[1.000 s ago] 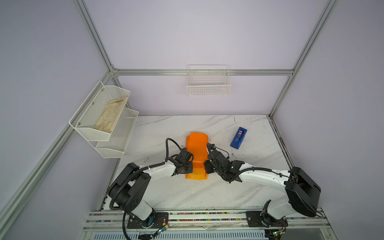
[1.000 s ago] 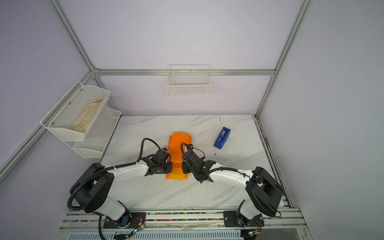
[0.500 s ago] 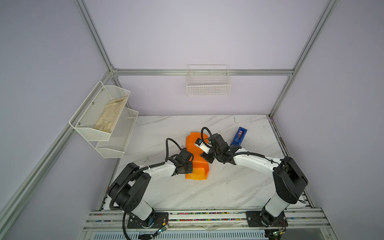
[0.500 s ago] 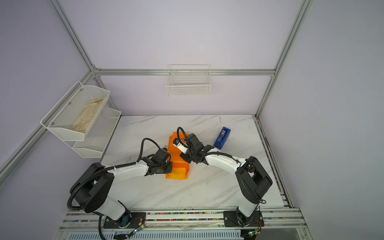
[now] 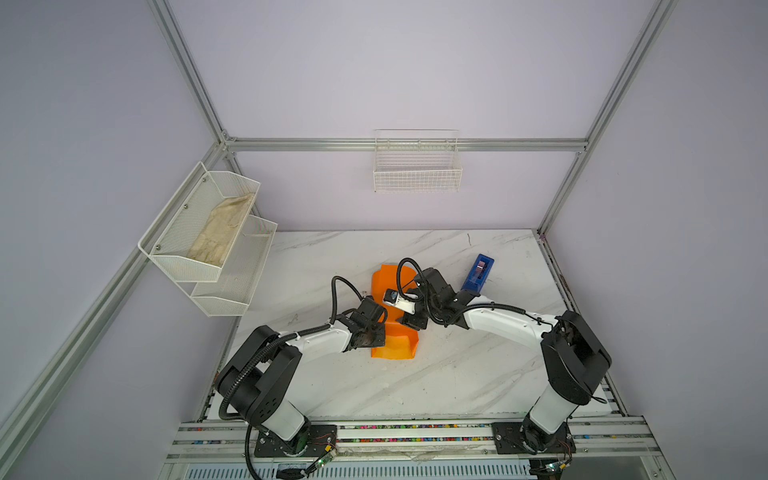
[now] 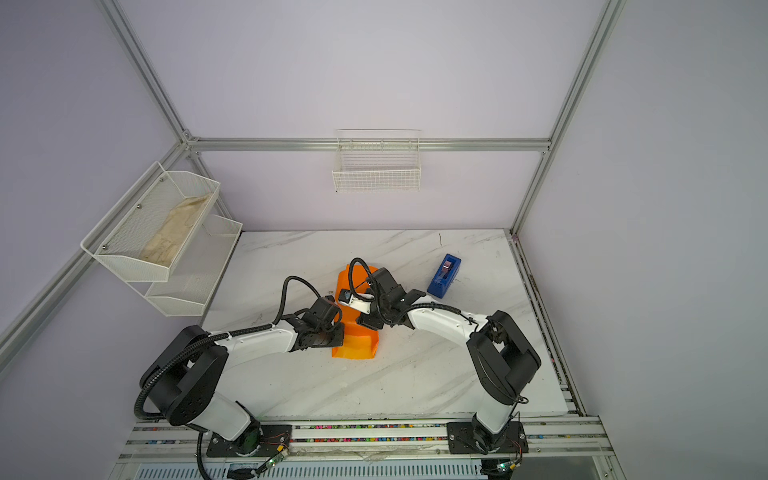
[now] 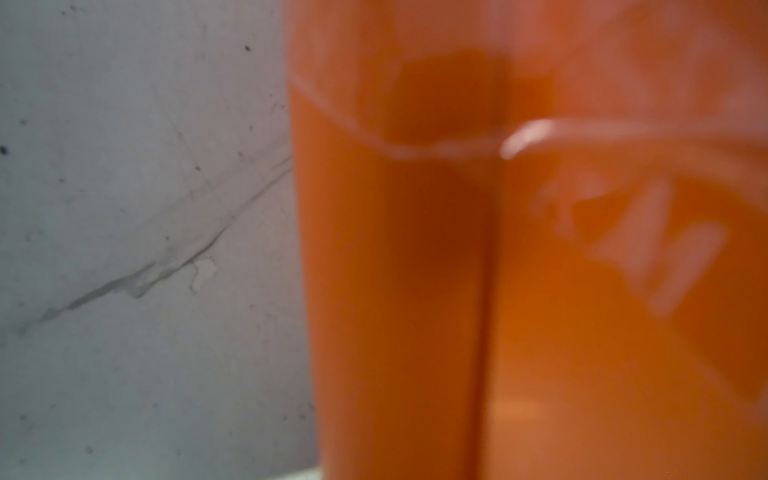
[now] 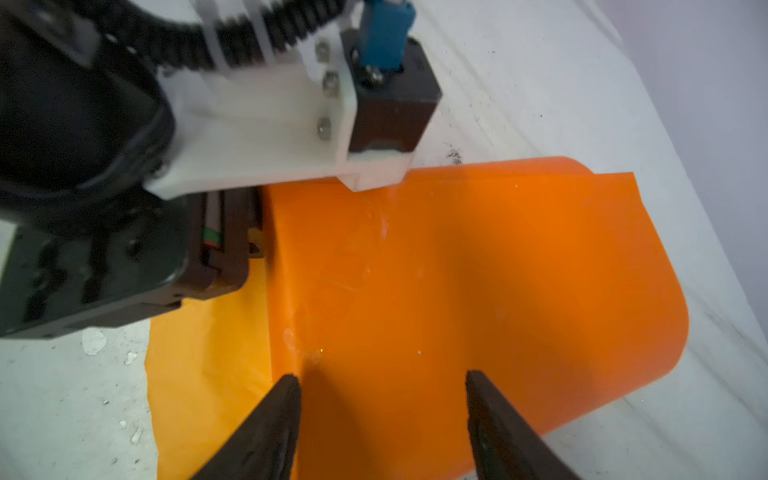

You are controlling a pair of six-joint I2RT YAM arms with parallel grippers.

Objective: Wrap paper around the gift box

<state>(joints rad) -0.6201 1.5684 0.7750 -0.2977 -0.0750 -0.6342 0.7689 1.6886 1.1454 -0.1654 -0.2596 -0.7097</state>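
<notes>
The orange paper (image 5: 394, 347) (image 6: 354, 348) lies folded in the middle of the marble table, with a flap standing up along its front right. The gift box is hidden under it. My left gripper (image 5: 379, 337) (image 6: 336, 338) is shut and butts against the left side of the paper. Its fingers are hidden by the fold, and the left wrist view shows only blurred paper (image 7: 415, 291) and table. My right gripper (image 5: 409, 322) (image 6: 368, 323) (image 8: 380, 378) hangs open over the paper (image 8: 457, 270) from the right, with nothing between its fingers.
A blue tape dispenser (image 5: 478, 272) (image 6: 444, 276) stands behind and to the right of the paper. A two-tier wire rack (image 5: 187, 257) on the left wall holds a beige cloth (image 5: 220, 237). A white wire basket (image 5: 417, 166) hangs on the back wall.
My right gripper has swung from the front right of the paper to farther back over it and has opened wider. The paper's front right flap now stands up. The left arm has stayed still.
</notes>
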